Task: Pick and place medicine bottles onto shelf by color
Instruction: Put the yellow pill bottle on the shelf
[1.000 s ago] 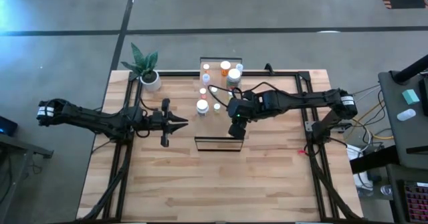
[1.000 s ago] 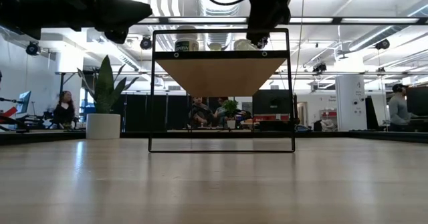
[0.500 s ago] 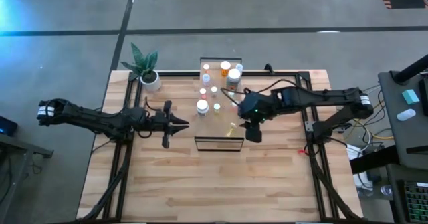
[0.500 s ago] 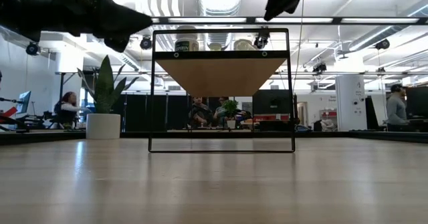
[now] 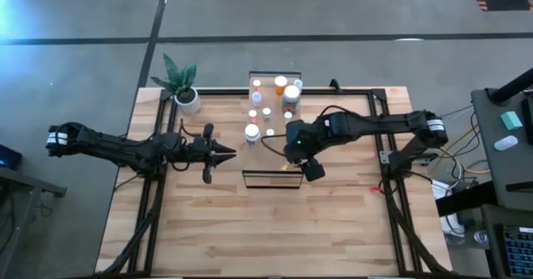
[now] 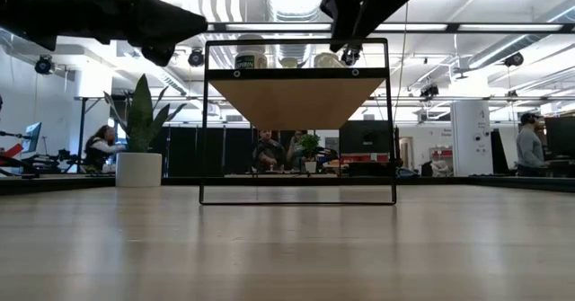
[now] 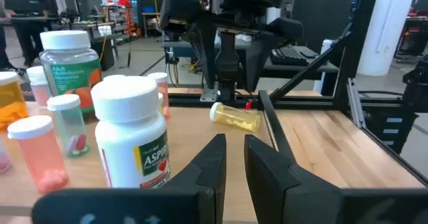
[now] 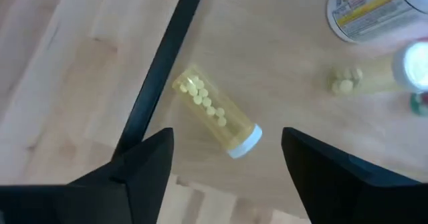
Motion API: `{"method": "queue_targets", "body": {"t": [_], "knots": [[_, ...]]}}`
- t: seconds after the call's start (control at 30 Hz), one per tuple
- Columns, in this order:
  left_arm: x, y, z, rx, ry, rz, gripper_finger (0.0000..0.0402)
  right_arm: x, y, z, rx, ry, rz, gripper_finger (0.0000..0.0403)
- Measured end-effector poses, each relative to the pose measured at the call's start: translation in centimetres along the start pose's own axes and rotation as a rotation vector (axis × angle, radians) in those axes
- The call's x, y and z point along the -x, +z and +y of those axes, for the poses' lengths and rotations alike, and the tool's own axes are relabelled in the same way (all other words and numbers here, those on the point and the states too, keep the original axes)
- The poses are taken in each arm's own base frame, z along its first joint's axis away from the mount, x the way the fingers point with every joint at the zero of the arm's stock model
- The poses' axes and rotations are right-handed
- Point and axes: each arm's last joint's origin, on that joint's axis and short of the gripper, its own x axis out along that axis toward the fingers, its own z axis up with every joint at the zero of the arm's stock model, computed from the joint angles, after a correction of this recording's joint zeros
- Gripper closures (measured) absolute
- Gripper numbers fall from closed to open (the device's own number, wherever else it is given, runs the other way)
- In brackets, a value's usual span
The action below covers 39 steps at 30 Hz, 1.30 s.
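Bottle (image 8: 218, 117) of yellow pills lies tipped on its side on the shelf (image 5: 271, 179) top, near the shelf's front edge and right corner. Right gripper (image 8: 224, 158) hangs just above it with fingers spread wide and nothing between them. Other medicine bottles (image 5: 252, 132) (orange, white and clear ones) stand grouped toward the shelf's back end. Left gripper (image 5: 226, 153) waits beside the shelf's left edge, its fingers nearly together and gripping nothing
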Motion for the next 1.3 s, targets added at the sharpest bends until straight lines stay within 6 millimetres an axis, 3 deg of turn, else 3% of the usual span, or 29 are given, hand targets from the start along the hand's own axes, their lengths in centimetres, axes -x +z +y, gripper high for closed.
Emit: {"method": "queue_targets", "body": {"t": [0.23, 0.5, 0.77, 1.3], "knots": [[0.0, -0.1, 0.0, -0.001, 0.008, 0.003, 0.0366, -1.7, -0.5, -1.5, 0.010, 0.047, 0.040, 0.0173], [0.1, -0.5, 0.0, -0.002, 0.008, 0.018, 0.0366, -1.8, -0.6, -1.8, 0.016, 0.097, 0.019, 0.0216], [0.1, -0.5, 0.0, -0.002, 0.008, 0.015, 0.0366, -3.7, -0.7, -2.3, 0.041, 0.110, 0.052, 0.0242], [0.1, -0.5, 0.0, -0.002, 0.007, 0.015, 0.0366, -3.4, -0.8, -2.2, -0.004, 0.112, 0.061, 0.0295]]}}
